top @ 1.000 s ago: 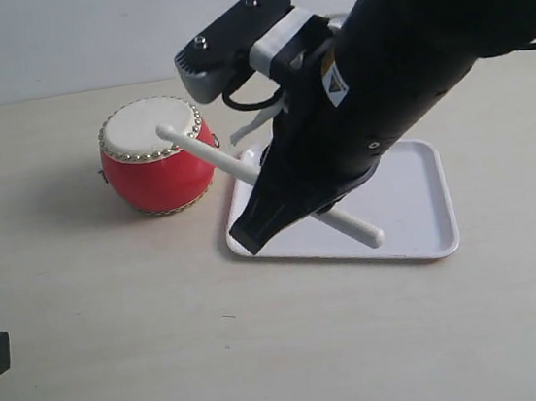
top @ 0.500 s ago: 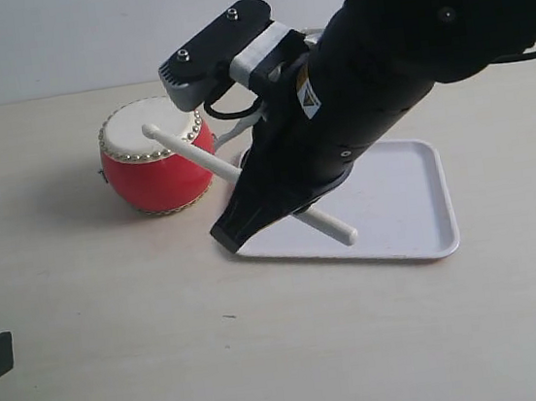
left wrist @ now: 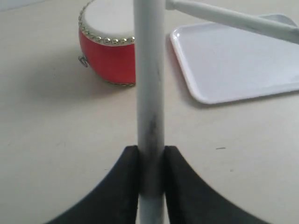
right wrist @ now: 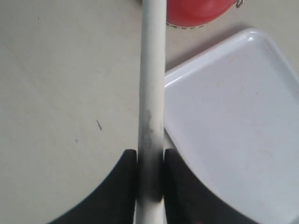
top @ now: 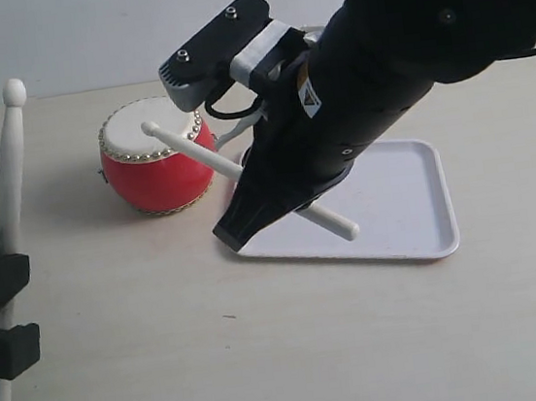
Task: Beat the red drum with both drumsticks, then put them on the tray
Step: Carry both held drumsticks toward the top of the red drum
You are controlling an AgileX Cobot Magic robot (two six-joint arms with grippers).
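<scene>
The red drum (top: 156,165) with its cream skin stands left of the white tray (top: 416,212). My right gripper (top: 258,202) is shut on one drumstick (top: 188,150). That stick slants up to the left, its rounded tip over the drum's skin and its butt end over the tray. In the right wrist view the jaws (right wrist: 150,156) pinch this drumstick (right wrist: 153,70) beside the tray (right wrist: 233,116). At the left edge my left gripper (top: 3,313) is shut on the other drumstick (top: 7,208), held nearly upright and apart from the drum. The left wrist view shows it clamped (left wrist: 149,70), with the drum (left wrist: 110,51) beyond.
The bare beige tabletop (top: 171,369) spreads in front of the drum and tray. My right arm's black bulk (top: 407,56) hangs over the tray's back half. A pale wall (top: 53,41) runs behind the table.
My left gripper has swung in from the left edge, its stick now higher and leaning toward the drum. My right stick shifted left over the drum skin a second ago, then held.
</scene>
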